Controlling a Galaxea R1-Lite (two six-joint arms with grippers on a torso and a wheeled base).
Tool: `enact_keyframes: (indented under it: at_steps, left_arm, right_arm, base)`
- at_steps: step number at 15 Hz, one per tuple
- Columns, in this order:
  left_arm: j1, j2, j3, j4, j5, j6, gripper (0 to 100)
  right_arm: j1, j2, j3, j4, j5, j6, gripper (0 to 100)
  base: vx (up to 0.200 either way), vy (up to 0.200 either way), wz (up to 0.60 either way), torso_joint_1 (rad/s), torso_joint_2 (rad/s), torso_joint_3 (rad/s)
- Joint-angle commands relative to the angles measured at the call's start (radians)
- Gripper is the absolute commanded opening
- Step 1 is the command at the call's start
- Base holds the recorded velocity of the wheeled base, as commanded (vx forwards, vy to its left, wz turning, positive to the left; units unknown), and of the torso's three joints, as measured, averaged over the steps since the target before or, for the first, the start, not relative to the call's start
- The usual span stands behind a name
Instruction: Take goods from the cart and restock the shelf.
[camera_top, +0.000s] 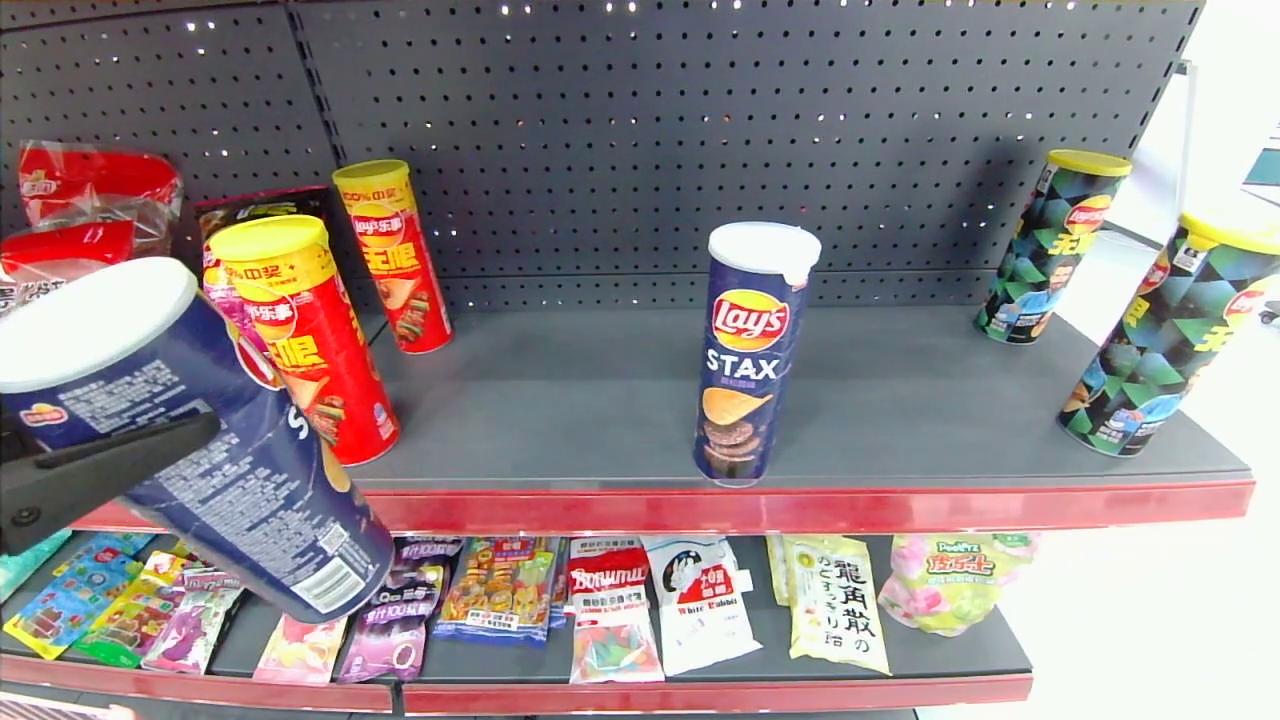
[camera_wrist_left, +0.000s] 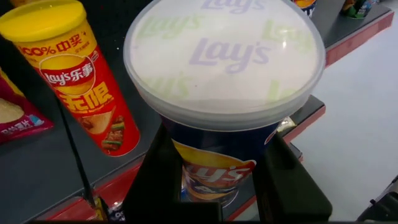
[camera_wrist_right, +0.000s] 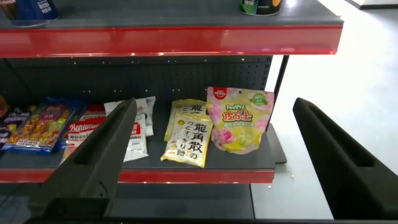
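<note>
Tube (camera_top: 255, 485), cylindrical, glossy blue, white-lidded, between tight left fingers (camera_top: 100, 465); right fingers (camera_wrist_right: 99, 155) apart.

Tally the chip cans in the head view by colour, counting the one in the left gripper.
Blue cans: 2 (standing blue can; held blue can in the left gripper)
Red cans: 2
Black-and-green patterned cans: 2
Total: 6

Left pincer (camera_wrist_left: 214, 171) around can (camera_wrist_left: 224, 62), right (camera_wrist_right: 211, 121) splayed
</note>
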Motion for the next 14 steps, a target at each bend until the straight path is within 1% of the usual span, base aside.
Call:
enact_keyframes:
  at_steps: [1, 2, 3, 4, 5, 6, 7, 8, 9, 11, 12, 14]
  left_arm:
    - [-0.086, 0.105, -0.044, -0.006, 0.002, 0.001, 0]
    - [-0.095, 0.114, -0.052, -0.006, 0.002, 0.001, 0]
    - [-0.121, 0.157, -0.096, -0.006, 0.002, 0.001, 0]
    - [-0.133, 0.182, -0.123, -0.013, 0.002, 0.001, 0]
    - [-0.153, 0.217, -0.144, -0.036, 0.008, 0.009, 0]
    - [-0.168, 0.264, -0.161, -0.076, 0.017, 0.009, 0]
    - [-0.168, 0.323, -0.184, -0.122, 0.028, 0.007, 0]
    - [-0.168, 0.387, -0.235, -0.153, 0.028, 0.003, 0]
    - [-0.173, 0.439, -0.293, -0.157, 0.028, 0.004, 0]
    - [-0.204, 0.551, -0.411, -0.157, 0.028, 0.003, 0]
    - [-0.207, 0.602, -0.452, -0.161, 0.026, 0.001, 0]
    - [-0.242, 0.691, -0.521, -0.213, 0.026, 0.001, 0]
  right_arm:
    - [0.000, 0.000, 0.000, -0.001, 0.002, 0.000, 100]
    - [0.000, 0.000, 0.000, -0.001, 0.000, 0.000, 100]
    - [0.000, 0.000, 0.000, -0.001, 0.002, 0.000, 100]
    - [0.000, 0.000, 0.000, -0.001, 0.000, 0.000, 100]
    - [0.000, 0.000, 0.000, -0.001, 0.000, 0.000, 100]
    - [0.000, 0.000, 0.000, -0.001, 0.000, 0.000, 100]
    - [0.000, 0.000, 0.000, -0.001, 0.000, 0.000, 100]
    - [0.000, 0.000, 0.000, -0.001, 0.000, 0.000, 100]
    - [0.000, 0.000, 0.000, -0.001, 0.002, 0.000, 100]
    - [0.000, 0.000, 0.000, -0.001, 0.000, 0.000, 100]
    - [0.000, 0.000, 0.000, -0.001, 0.000, 0.000, 100]
    - [0.000, 0.000, 0.000, -0.001, 0.002, 0.000, 100]
  base:
    - [0.000, 0.000, 0.00, 0.000, 0.00, 0.000]
    - [0.000, 0.000, 0.00, 0.000, 0.00, 0.000]
    - [0.000, 0.000, 0.00, 0.000, 0.00, 0.000]
    - [0.000, 0.000, 0.00, 0.000, 0.00, 0.000]
    - [0.000, 0.000, 0.00, 0.000, 0.00, 0.000]
    - [0.000, 0.000, 0.00, 0.000, 0.00, 0.000]
    - [0.000, 0.000, 0.00, 0.000, 0.00, 0.000]
    - [0.000, 0.000, 0.00, 0.000, 0.00, 0.000]
    - [0.000, 0.000, 0.00, 0.000, 0.00, 0.000]
    - [0.000, 0.000, 0.00, 0.000, 0.00, 0.000]
    - [0.000, 0.000, 0.00, 0.000, 0.00, 0.000]
    - [0.000, 0.000, 0.00, 0.000, 0.00, 0.000]
